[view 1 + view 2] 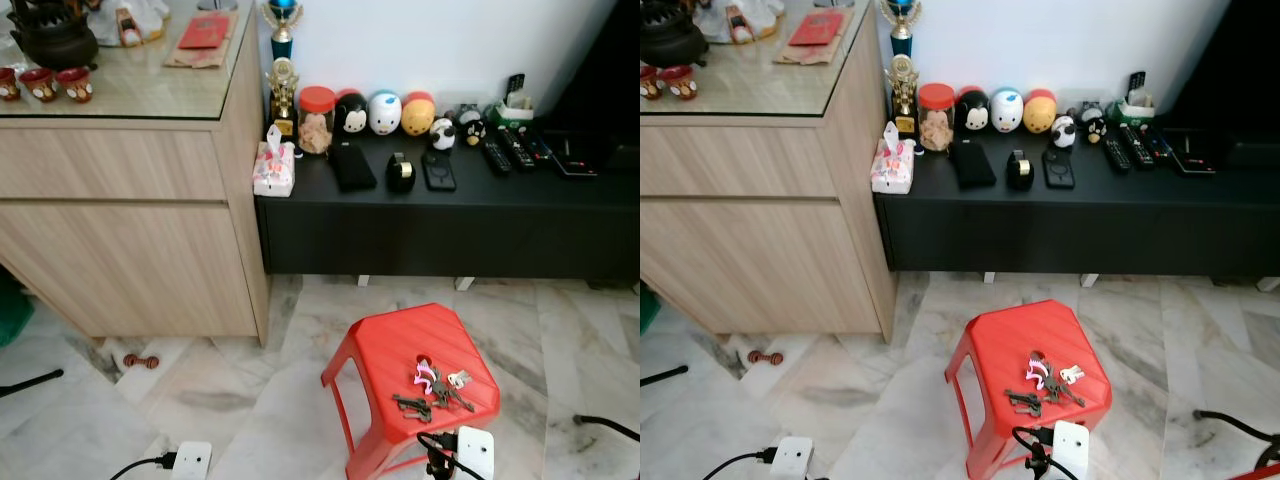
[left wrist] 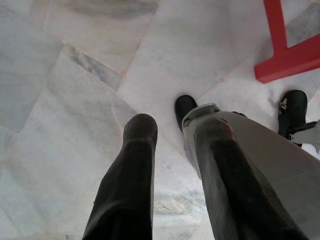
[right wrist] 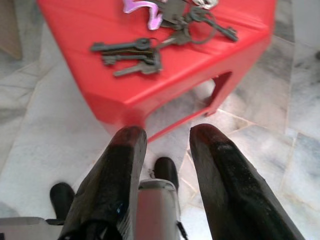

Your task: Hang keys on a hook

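Keys (image 1: 433, 387) lie in a loose bunch on the red stool (image 1: 380, 350), w/ easy reach from above. My right claw (image 3: 165, 137) hangs released nearby; left claw (image 2: 172, 132) also released, idle over floor.

Keys (image 1: 432, 387) on stool (image 1: 385, 345)
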